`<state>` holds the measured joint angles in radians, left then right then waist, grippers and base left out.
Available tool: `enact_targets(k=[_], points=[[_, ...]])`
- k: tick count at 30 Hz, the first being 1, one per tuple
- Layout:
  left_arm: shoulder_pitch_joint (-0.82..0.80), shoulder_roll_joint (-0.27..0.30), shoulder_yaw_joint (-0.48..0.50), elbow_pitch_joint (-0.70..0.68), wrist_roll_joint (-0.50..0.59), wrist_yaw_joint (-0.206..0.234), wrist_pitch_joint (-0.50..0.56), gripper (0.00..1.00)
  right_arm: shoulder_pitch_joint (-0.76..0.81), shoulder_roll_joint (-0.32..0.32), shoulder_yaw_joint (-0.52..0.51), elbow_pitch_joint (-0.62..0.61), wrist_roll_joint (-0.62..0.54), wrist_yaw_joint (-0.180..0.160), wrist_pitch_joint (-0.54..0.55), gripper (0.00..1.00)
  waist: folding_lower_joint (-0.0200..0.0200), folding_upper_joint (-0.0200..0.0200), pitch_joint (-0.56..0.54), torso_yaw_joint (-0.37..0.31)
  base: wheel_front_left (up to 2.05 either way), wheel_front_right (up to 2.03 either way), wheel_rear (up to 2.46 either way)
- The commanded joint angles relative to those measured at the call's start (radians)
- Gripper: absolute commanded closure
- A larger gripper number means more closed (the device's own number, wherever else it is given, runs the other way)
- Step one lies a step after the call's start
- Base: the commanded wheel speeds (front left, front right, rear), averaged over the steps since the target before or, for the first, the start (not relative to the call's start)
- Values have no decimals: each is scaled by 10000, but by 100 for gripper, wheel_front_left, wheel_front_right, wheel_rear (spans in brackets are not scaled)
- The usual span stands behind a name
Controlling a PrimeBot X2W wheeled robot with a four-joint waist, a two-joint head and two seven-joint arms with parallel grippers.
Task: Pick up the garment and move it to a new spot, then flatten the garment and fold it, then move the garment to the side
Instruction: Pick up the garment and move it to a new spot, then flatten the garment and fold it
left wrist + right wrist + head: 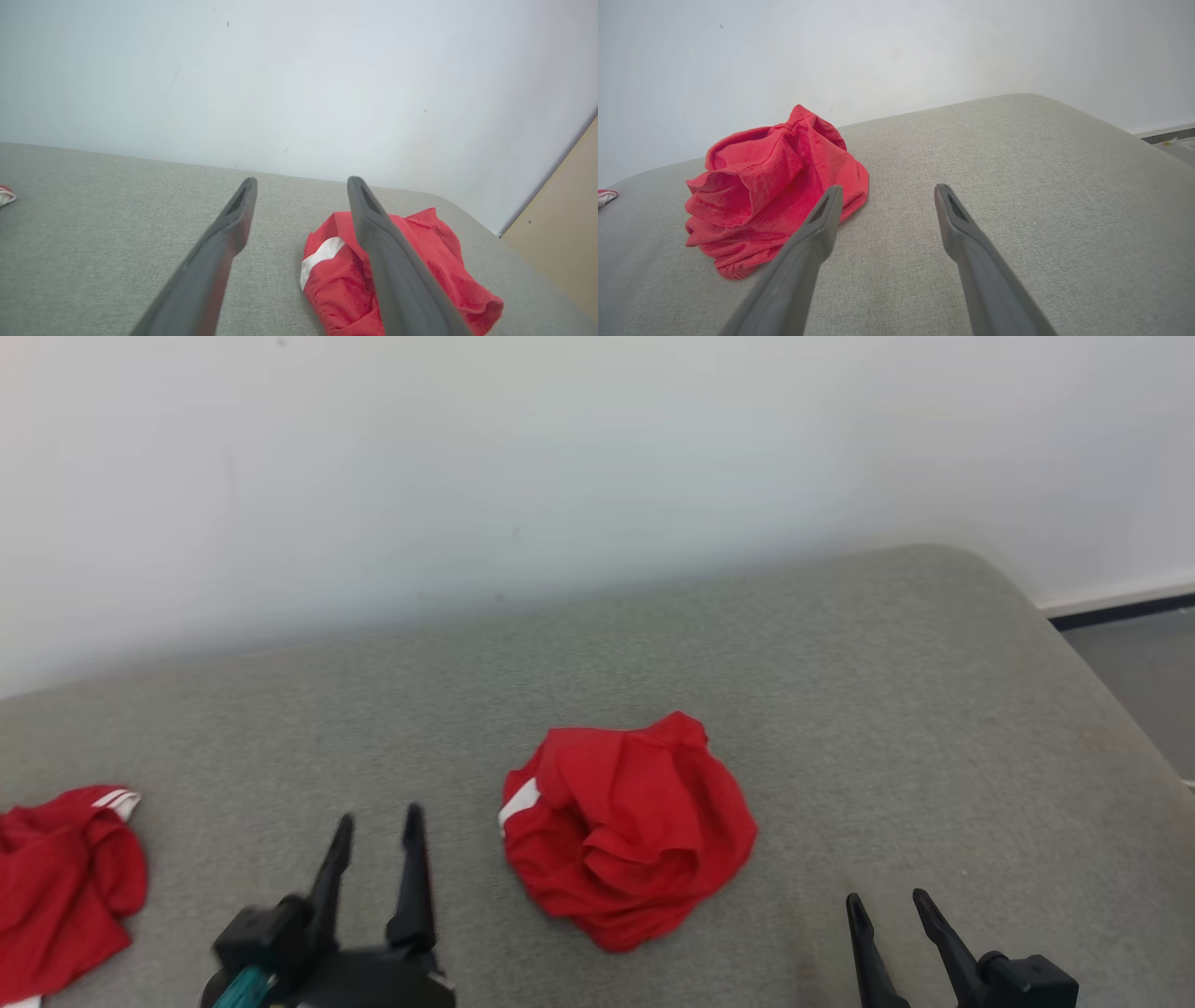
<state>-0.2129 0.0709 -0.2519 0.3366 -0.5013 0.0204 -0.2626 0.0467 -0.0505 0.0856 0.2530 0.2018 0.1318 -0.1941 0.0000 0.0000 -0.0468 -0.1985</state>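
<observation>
Sitting low at the near edge of the gray cushion [887, 709], both grippers are empty and wide open, so nothing's been grabbed yet. The left gripper [379, 816] is at the near left with its two dark fingers spread and pointing toward the far side, a bit blurry in the head view. The right gripper [887, 898] is at the near right, fingers apart the same way. Over at the near left edge there's another red cloth [65, 877] with white stripes, crumpled and well apart from everything else. The garment [625, 831] is a scrunched-up red ball lying on the cushion roughly in the middle, between the two grippers and a little farther out than their fingertips, touching neither. A white patch [519, 801] shows on its left side. In the left wrist view it sits just beyond and right of the fingers, and in the right wrist view it's off to the left. Past it the cushion runs to a rounded far right corner, then a plain white wall [560, 476], with a strip of gray floor [1139, 672] at the far right.
</observation>
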Motion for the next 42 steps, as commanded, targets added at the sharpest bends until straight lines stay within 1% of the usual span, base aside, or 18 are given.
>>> enact_targets(k=[1,4,6,9,12,15,21,28,42], points=[[615,-2,321,-519,397,-12,-29,0,122,1,-51,-36,-10,-21,-50,0,0,0,-229,644,0,0,0],[1532,-32,1096,-1567,1155,-33,-30,0,184,-2,-186,-90,-132,-21,-46,0,0,0,-309,853,0,0,0],[2111,-58,1420,-1868,1560,-137,-30,0,240,0,-289,-124,-224,-21,-63,0,0,0,-367,995,0,0,0],[2731,-83,1801,-1930,1985,-355,-31,0,402,-57,-357,-176,-403,-21,-109,0,0,0,-502,1191,0,0,0],[3199,-115,1951,-1845,2449,-657,-32,0,661,-218,-443,-254,-468,-21,-172,0,0,0,-612,1400,0,0,0],[3711,-141,2212,-1655,2859,-824,-32,0,954,-372,-499,-348,-494,-21,-191,0,0,0,-721,1553,0,0,0],[4083,-189,2446,-1461,2951,-1079,-33,0,1197,-505,-474,-424,-446,-21,-201,0,0,0,-795,1582,0,0,0],[4107,-207,2476,-1255,3089,-1238,-33,0,1131,-494,-366,-323,-406,-21,-200,0,0,0,-795,1494,0,0,0],[3949,-212,2339,-1185,2810,-1181,-34,0,1032,-413,-404,-260,-417,-21,-255,0,0,0,-719,1344,0,0,0]])
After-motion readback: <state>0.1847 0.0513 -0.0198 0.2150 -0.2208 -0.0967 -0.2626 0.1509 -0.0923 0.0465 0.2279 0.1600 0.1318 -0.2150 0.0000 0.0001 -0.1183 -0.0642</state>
